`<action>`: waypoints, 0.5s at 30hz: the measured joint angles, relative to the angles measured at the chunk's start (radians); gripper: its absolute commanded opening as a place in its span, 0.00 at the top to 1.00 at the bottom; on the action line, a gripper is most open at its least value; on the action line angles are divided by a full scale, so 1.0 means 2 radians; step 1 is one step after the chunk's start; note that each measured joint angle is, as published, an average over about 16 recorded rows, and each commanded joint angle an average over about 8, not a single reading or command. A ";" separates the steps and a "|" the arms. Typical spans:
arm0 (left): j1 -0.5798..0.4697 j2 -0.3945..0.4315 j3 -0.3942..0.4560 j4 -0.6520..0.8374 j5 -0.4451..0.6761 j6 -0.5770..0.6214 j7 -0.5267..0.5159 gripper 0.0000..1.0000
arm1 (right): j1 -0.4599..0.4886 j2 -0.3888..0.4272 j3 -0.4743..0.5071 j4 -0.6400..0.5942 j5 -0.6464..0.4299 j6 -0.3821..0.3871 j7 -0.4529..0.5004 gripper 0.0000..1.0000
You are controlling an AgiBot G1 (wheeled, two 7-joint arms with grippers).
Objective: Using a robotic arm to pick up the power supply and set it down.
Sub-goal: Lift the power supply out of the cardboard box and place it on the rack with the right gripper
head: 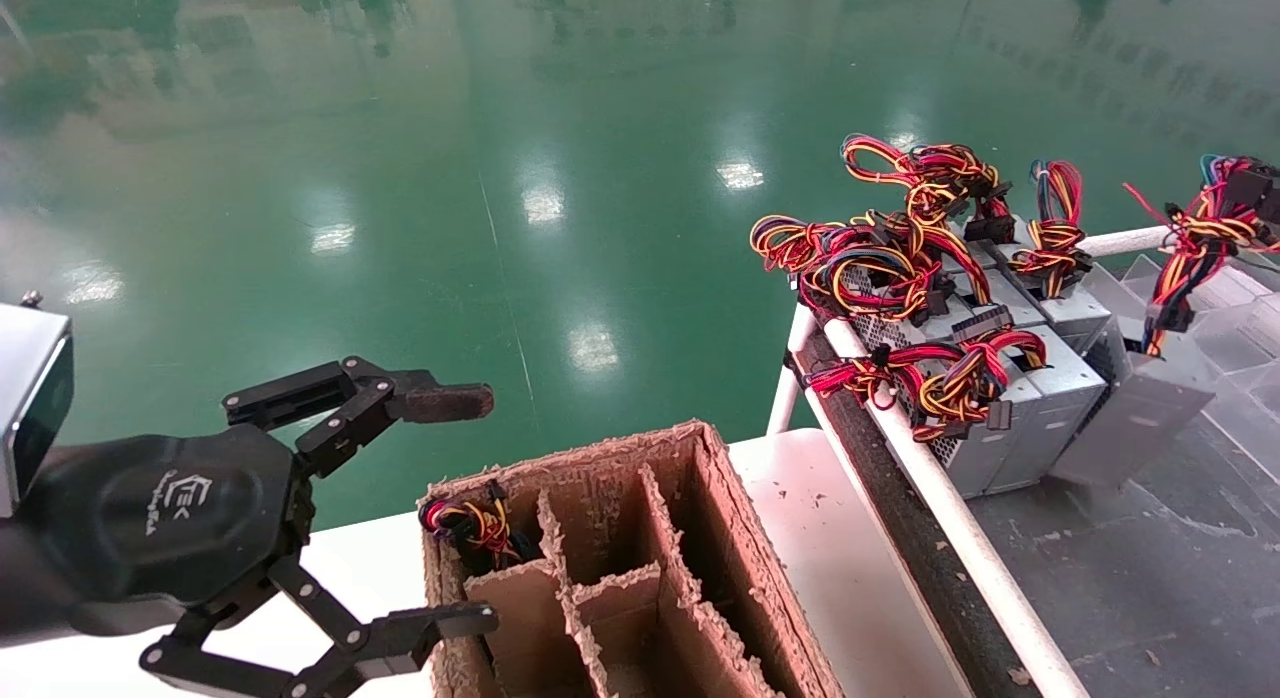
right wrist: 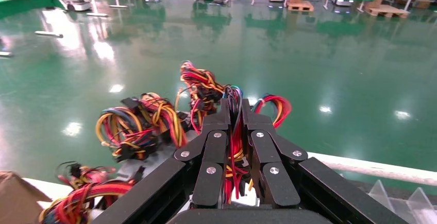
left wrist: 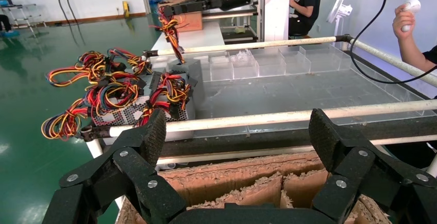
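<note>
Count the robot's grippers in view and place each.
2. The left gripper hangs open beside the cardboard box; the right gripper, above the railed table, is shut on the wires of a power supply. None seems hidden.

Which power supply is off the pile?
The rightmost power supply, dangling by its wires from the shut right tool; the others lie clustered against the white rail. Left tool is open.
</note>
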 measured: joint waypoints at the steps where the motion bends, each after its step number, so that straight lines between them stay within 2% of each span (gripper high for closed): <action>1: 0.000 0.000 0.000 0.000 0.000 0.000 0.000 0.00 | 0.002 -0.002 -0.001 0.000 -0.002 0.000 0.000 1.00; 15: 0.000 0.000 0.000 0.000 0.000 0.000 0.000 0.00 | 0.019 -0.019 -0.014 -0.003 -0.020 -0.035 -0.001 1.00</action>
